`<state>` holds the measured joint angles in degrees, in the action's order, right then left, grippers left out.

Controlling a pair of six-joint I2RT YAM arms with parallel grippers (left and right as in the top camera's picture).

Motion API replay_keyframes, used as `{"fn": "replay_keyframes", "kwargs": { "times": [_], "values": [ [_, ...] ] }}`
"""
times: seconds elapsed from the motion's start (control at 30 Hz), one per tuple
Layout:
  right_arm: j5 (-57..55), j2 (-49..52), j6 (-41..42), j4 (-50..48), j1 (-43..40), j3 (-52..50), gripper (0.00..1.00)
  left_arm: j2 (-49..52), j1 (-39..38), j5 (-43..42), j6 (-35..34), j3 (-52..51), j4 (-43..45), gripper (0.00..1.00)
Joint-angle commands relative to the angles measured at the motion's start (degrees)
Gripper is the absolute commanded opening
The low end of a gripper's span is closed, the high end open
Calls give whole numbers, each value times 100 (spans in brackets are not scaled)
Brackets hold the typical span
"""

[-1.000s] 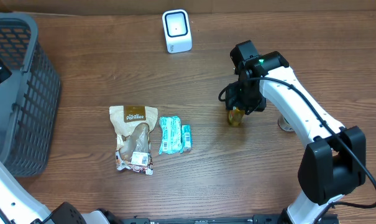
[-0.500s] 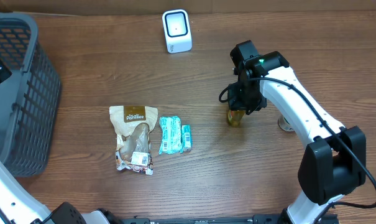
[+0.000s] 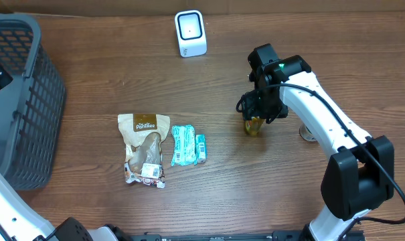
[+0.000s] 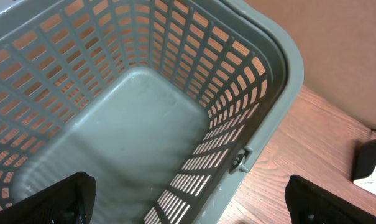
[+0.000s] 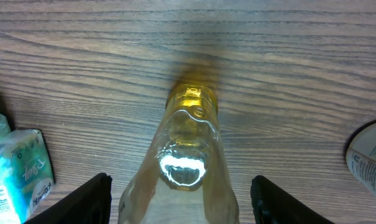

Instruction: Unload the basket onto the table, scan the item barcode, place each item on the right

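Between the fingers (image 5: 91, 202) of the right pincer (image 5: 180, 199) the bottle (image 5: 189, 134) sat ungripped, the jaws having just spread open again, so carrying it to the scanner (image 3: 190, 33) still waited.

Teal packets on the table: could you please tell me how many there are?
2. The larger teal packet lies beside the brown pouch; the smaller teal packet lies alongside it, away from the pouch. None seems hidden.
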<state>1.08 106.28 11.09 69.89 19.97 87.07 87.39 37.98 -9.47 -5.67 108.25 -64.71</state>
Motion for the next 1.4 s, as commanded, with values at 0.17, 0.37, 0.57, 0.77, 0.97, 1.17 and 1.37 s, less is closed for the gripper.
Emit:
{"fn": "replay_keyframes", "kwargs": {
  "times": [0.17, 0.37, 0.57, 0.77, 0.97, 1.17, 1.37],
  "values": [
    [-7, -50, 319, -136, 22, -52, 61, 24, -11, -63, -35, -33, 20, 100],
    [-4, -50, 393, -243, 22, -55, 52, 24, -11, -63, -35, -33, 20, 100],
    [57, -50, 393, -267, 22, -55, 42, 24, -11, -63, -35, -33, 20, 100],
    [317, -50, 389, -251, 17, 0, 32, 24, -11, -63, -35, -33, 20, 100],
    [756, -256, 387, 92, 15, 514, 30, 24, -11, -63, -35, -33, 17, 100],
    [2608, -774, 387, 168, -225, 745, 17, 24, -11, -63, -35, -33, 20, 99],
    [5045, -898, 2, 431, -555, 739, 4, 24, -11, -63, -35, -33, 17, 100]
  ]
}}
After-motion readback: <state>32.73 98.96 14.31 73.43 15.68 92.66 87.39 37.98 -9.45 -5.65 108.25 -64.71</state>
